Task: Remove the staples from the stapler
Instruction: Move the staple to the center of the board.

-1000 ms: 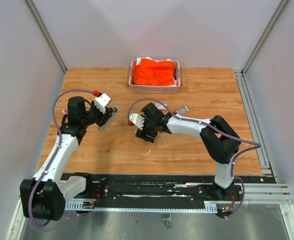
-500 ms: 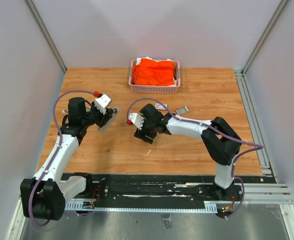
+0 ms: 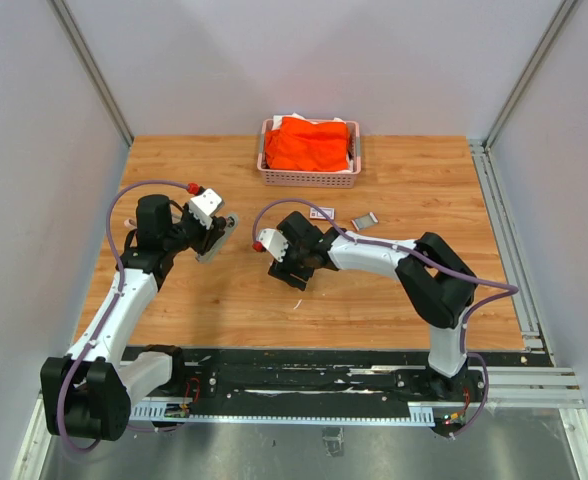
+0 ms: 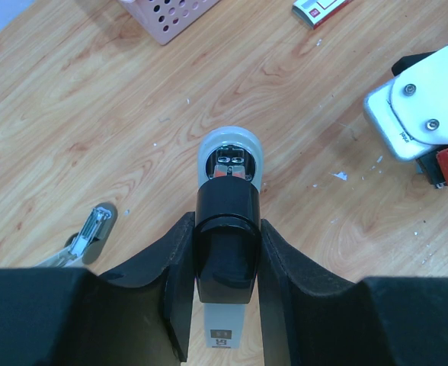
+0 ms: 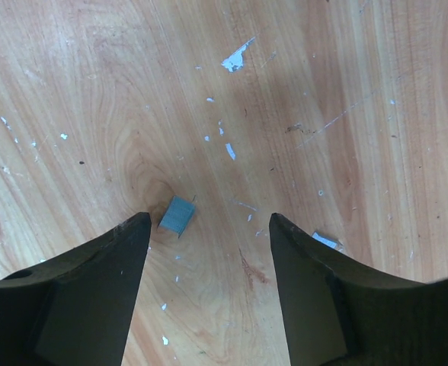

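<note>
A wooden table (image 3: 394, 290) seen from above, with two robot arms bolted at its near edge. The left gripper (image 4: 225, 221) reaches over the left part of the table, its jaws pinching a black and grey stapler (image 4: 228, 156) by the sides. The stapler's rounded grey nose points away from the wrist camera, toward the wood below. Whether the nose touches the table cannot be told. A silvery metal tool (image 4: 93, 229) lies on the wood near the table's left edge, apart from the stapler.

The right gripper (image 5: 209, 225) hangs low over the middle of the table, slightly toward the left, with its jaws spread wide and nothing between them in a grip. The staples (image 5: 177, 215), a short silvery-grey block, lie on the wood between the two black fingers (image 5: 94, 282), just beside this one. A smaller silvery bit (image 5: 324, 241) lies next to the other finger. White flecks dot the wood around them.

At the middle of the far edge stands a pink basket (image 3: 309, 180) holding orange cloth (image 3: 309, 145). A small white box (image 3: 321, 212) with a red label lies between the basket and the right gripper.
</note>
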Robot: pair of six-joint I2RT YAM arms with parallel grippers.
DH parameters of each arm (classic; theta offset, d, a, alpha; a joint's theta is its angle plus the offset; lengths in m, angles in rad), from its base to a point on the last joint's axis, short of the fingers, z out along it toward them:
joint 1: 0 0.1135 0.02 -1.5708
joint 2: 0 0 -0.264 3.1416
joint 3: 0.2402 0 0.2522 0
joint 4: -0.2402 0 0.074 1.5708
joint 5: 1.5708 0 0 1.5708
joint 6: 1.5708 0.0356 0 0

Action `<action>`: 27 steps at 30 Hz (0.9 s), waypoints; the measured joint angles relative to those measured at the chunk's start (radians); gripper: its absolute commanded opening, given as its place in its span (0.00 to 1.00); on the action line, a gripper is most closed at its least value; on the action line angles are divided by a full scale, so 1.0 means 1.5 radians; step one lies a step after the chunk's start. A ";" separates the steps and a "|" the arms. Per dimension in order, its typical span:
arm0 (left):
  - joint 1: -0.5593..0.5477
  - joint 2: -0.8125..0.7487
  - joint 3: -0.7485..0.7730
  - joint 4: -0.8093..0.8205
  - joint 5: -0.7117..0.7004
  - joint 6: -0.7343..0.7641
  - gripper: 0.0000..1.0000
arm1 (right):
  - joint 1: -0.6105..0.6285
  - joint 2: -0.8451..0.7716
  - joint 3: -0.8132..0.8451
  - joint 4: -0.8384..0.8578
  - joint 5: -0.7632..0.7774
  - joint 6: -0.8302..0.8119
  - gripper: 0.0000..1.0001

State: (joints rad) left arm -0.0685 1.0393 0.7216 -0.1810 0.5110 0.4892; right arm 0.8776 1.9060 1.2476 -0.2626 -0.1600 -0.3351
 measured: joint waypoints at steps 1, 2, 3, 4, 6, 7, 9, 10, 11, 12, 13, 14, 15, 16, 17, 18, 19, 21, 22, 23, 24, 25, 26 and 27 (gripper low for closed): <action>0.000 0.000 0.000 0.000 0.000 0.000 0.00 | 0.000 0.001 0.000 0.000 0.003 0.003 0.64; 0.000 0.000 0.000 0.000 0.000 0.000 0.00 | 0.000 0.003 0.000 -0.001 0.005 0.007 0.62; 0.000 0.000 0.000 0.000 0.000 0.000 0.00 | 0.000 0.004 0.001 0.000 0.006 0.010 0.60; 0.000 0.000 0.000 0.000 0.000 0.000 0.00 | 0.000 0.004 0.001 0.000 0.009 0.013 0.55; 0.000 0.000 0.000 0.000 0.000 0.000 0.00 | 0.000 0.005 0.002 -0.001 0.011 0.017 0.48; 0.000 0.001 0.000 0.000 0.000 0.000 0.00 | 0.000 0.007 0.003 -0.001 0.012 0.019 0.47; 0.000 0.001 0.000 0.000 0.000 0.000 0.00 | 0.000 0.012 0.009 -0.003 0.015 0.025 0.46; 0.000 0.002 0.000 0.000 0.000 0.000 0.00 | 0.000 0.014 0.012 -0.003 0.018 0.028 0.45; 0.000 0.002 0.000 0.000 0.000 0.000 0.00 | 0.000 0.016 0.014 -0.003 0.020 0.031 0.41; 0.000 0.003 0.000 0.000 0.000 0.000 0.00 | 0.000 0.017 0.014 -0.003 0.022 0.033 0.38; 0.000 0.003 0.000 0.000 0.000 0.000 0.00 | 0.000 0.017 0.014 -0.003 0.024 0.035 0.35; 0.000 0.003 0.000 0.000 0.000 0.000 0.00 | 0.000 0.017 0.014 -0.003 0.026 0.037 0.33; 0.000 0.004 0.000 0.000 0.000 0.000 0.00 | 0.000 0.017 0.014 -0.003 0.028 0.040 0.30; 0.000 0.004 0.000 0.000 0.000 0.000 0.00 | 0.001 0.017 0.014 -0.003 0.032 0.044 0.27; 0.000 0.004 0.000 0.000 0.000 0.000 0.00 | 0.001 0.017 0.014 -0.003 0.035 0.047 0.26; 0.000 0.004 0.000 0.000 0.000 0.000 0.00 | 0.001 0.017 0.014 -0.003 0.037 0.048 0.26; 0.000 0.004 0.000 0.000 0.000 0.000 0.00 | 0.001 0.018 0.014 -0.003 0.038 0.049 0.23; 0.000 0.004 0.000 0.000 0.000 0.000 0.00 | 0.002 0.018 0.014 -0.003 0.040 0.050 0.19; 0.000 0.004 0.000 0.000 0.000 0.000 0.00 | 0.002 0.018 0.014 -0.003 0.040 0.050 0.18; 0.000 0.004 0.000 0.000 0.000 0.000 0.00 | 0.002 0.018 0.014 -0.003 0.040 0.050 0.16; 0.000 0.004 0.000 0.000 0.000 0.000 0.00 | 0.002 0.018 0.014 -0.003 0.040 0.051 0.15; 0.000 0.004 0.000 0.000 0.000 0.000 0.00 | 0.002 0.018 0.014 -0.003 0.040 0.051 0.15; 0.000 0.004 0.000 0.000 0.000 0.000 0.00 | 0.002 0.018 0.014 -0.003 0.041 0.050 0.15; 0.000 0.004 0.000 0.000 0.000 0.000 0.00 | 0.002 0.018 0.014 -0.003 0.041 0.051 0.14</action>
State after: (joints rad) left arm -0.0685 1.0447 0.7216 -0.1806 0.5114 0.4896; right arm 0.8799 1.9327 1.2694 -0.2672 -0.0990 -0.2592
